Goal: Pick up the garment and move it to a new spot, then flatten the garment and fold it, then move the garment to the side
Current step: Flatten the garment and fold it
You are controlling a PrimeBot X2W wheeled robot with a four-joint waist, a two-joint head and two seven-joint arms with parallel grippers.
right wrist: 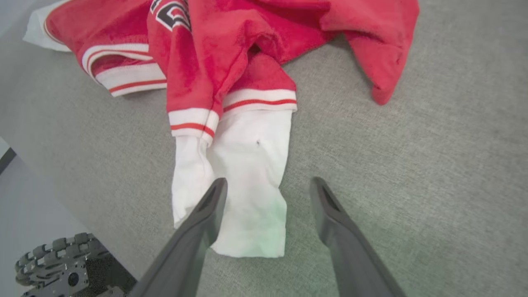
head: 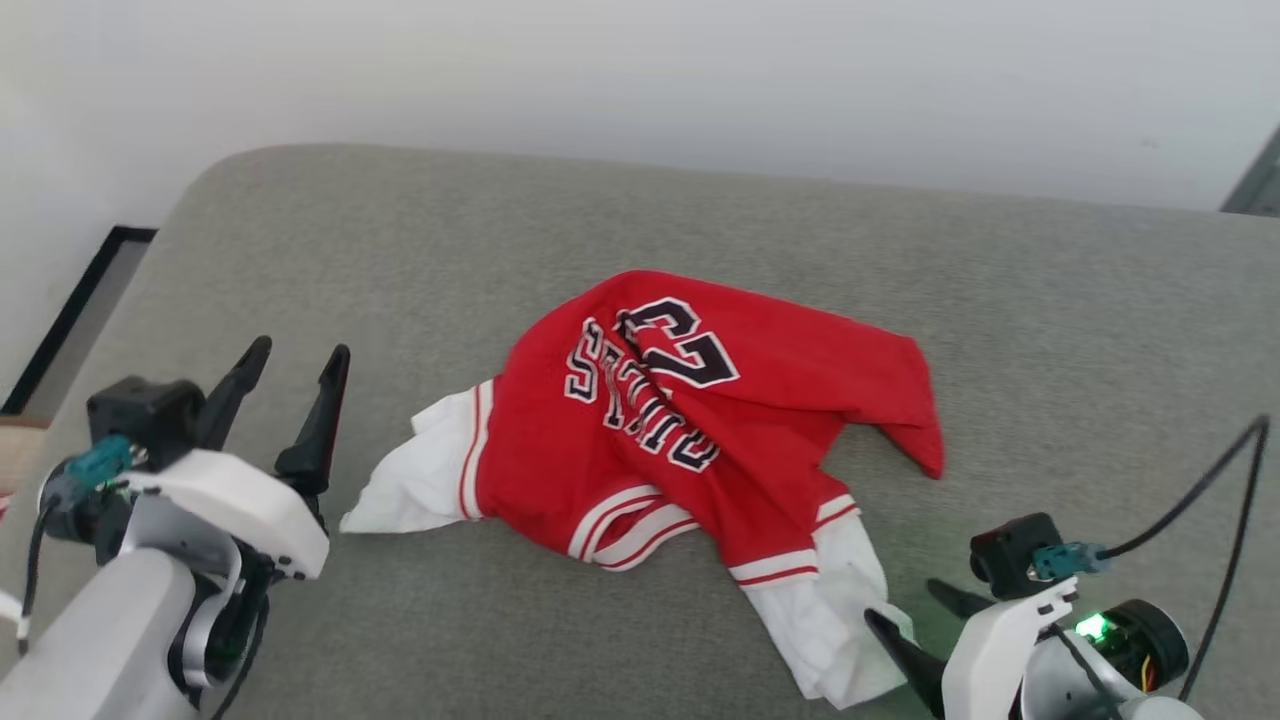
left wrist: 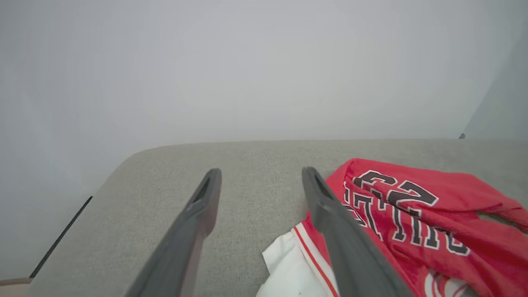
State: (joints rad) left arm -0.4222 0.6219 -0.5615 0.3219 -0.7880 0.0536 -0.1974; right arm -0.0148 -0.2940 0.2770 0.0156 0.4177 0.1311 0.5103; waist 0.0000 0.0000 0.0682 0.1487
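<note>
Grey cushion (head: pixel 700 220) (white wall (head: pixel 640 70) behind) bears the garment (head: pixel 700 400); left pincer (head: pixel 302 350), right pincer (right wrist: pixel 268 181) wide.

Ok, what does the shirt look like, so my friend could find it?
Look at the big grey cushion against the pale wall. Crumpled in its middle lies the garment. It's bright red with white sleeves, striped trim and a black 23.

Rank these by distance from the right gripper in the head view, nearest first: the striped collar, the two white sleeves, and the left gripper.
Measured from the right gripper:
1. right-side white sleeve, right at its fingertips.
2. striped collar, in the middle, toward the robot.
3. left-side white sleeve, further over to the left.
4. left gripper, far left.
</note>
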